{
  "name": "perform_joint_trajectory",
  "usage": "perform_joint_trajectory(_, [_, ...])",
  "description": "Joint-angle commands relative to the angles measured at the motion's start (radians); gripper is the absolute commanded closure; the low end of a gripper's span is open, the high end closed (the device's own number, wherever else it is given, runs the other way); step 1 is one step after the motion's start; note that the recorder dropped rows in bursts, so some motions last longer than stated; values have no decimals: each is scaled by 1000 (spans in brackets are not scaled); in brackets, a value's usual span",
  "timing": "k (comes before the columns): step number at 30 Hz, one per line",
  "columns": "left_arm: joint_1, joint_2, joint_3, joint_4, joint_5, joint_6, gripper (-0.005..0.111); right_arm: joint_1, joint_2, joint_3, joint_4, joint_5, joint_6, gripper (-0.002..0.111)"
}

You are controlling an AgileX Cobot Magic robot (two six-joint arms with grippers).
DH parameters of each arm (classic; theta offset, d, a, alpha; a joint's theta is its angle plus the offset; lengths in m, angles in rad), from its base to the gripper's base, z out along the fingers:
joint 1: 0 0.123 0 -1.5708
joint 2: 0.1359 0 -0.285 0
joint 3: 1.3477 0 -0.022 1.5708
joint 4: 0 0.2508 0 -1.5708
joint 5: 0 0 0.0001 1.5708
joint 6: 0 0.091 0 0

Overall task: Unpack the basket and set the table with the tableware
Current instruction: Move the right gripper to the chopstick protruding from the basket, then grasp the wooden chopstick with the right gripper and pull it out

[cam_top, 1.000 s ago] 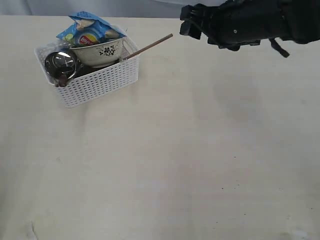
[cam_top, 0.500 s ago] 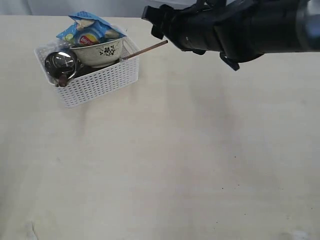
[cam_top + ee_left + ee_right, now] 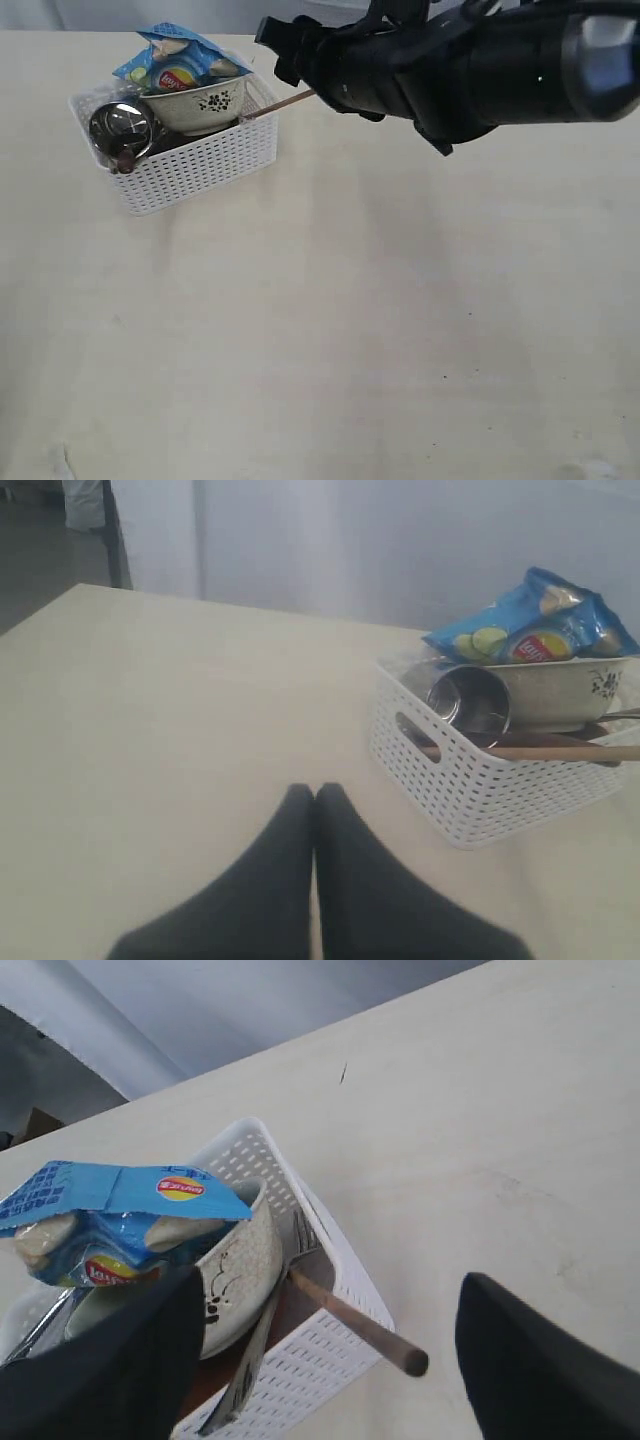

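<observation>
Cream table point(image 3: 400, 350), basket point(image 3: 200, 165) just beside right tool point(image 3: 280, 52), jaws spread

You see a white lattice basket point(image 3: 200, 165), a cream bowl point(image 3: 205, 103) (dark floral print), a blue chip bag point(image 3: 175, 60) and brown chopsticks point(image 3: 280, 103).

Counter: wide pale cream flat counter point(image 3: 400, 330), faintly scuffed, a few small dark specks.
Directly on it: white plastic rectangular basket point(image 3: 205, 163) with lattice walls, standing flat, upper left in the exterior view.
</observation>
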Motion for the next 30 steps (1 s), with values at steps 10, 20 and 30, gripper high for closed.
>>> perform_joint_trajectory(10, [-3, -2, 2, 1, -4, 2, 107, 82, 103, 15, -31, -237, 109, 41])
perform_joint_trajectory(20, [-3, -2, 2, 1, -4, 2, 107, 82, 157, 10, -153, -314, 291, 56])
perform_joint_trajectory(30, [-5, -2, 2, 9, -4, 2, 107, 82, 170, 6, -228, -338, 396, 96])
